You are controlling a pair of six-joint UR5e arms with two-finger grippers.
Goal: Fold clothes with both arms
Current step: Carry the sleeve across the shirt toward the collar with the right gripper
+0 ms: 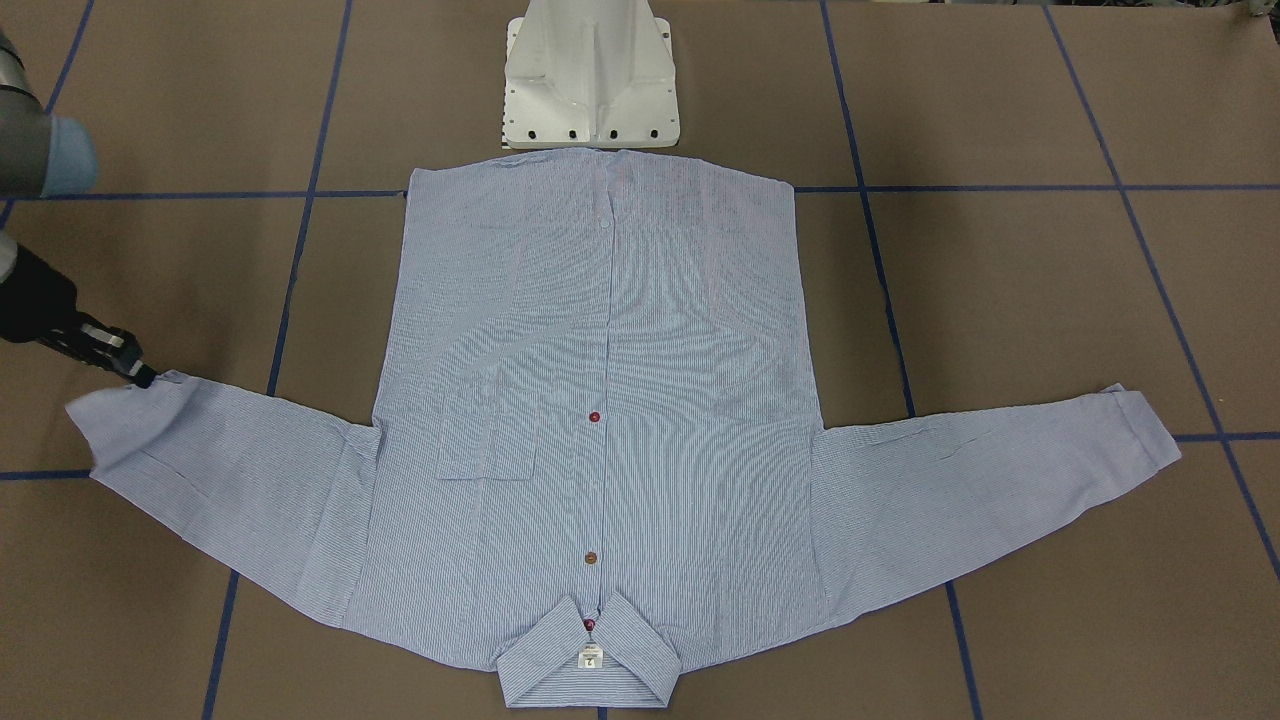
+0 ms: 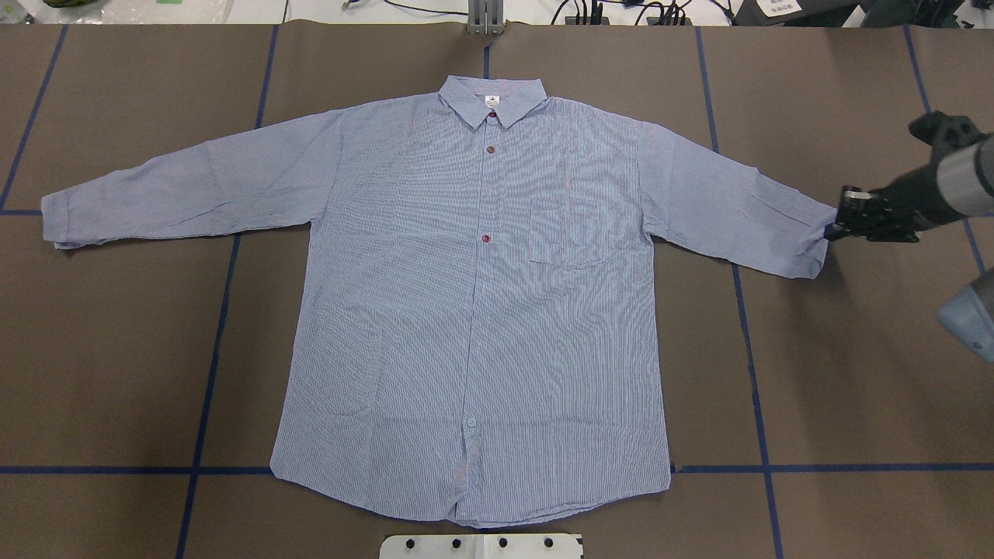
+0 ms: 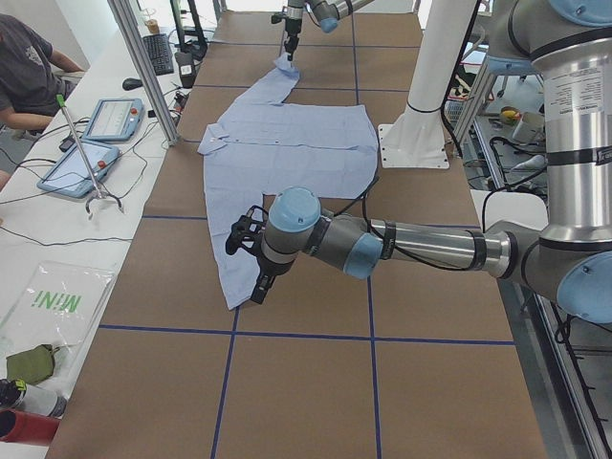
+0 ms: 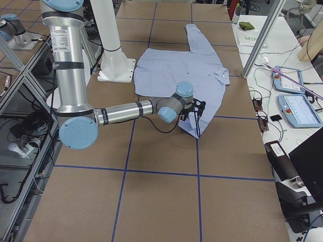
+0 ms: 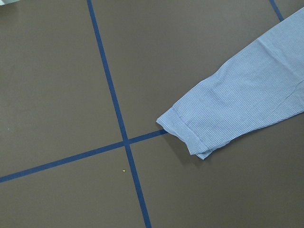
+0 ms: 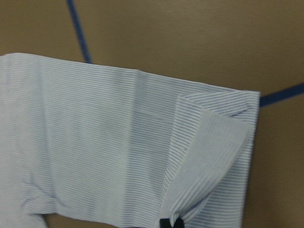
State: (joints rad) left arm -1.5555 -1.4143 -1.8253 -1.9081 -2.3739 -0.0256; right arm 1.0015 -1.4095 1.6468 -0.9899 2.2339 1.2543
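The light blue striped shirt (image 2: 481,310) lies flat and face up on the brown table, sleeves spread, collar (image 2: 493,101) away from the robot. My right gripper (image 2: 832,230) is shut on the cuff of the sleeve on my right, at its edge (image 1: 148,379). In the right wrist view a corner of that cuff (image 6: 209,156) is lifted and folded over, pinched at the bottom (image 6: 171,222). The other cuff (image 5: 185,128) lies flat on the table, untouched. My left gripper (image 3: 247,268) hangs above that cuff and shows only in the exterior left view, so I cannot tell whether it is open.
The white pedestal base (image 1: 590,80) stands just behind the shirt's hem. Blue tape lines (image 2: 217,341) cross the table. Beyond the table's far edge is a side bench with tablets (image 3: 110,120), cables and a seated person (image 3: 29,67). Aluminium posts (image 3: 143,67) stand there.
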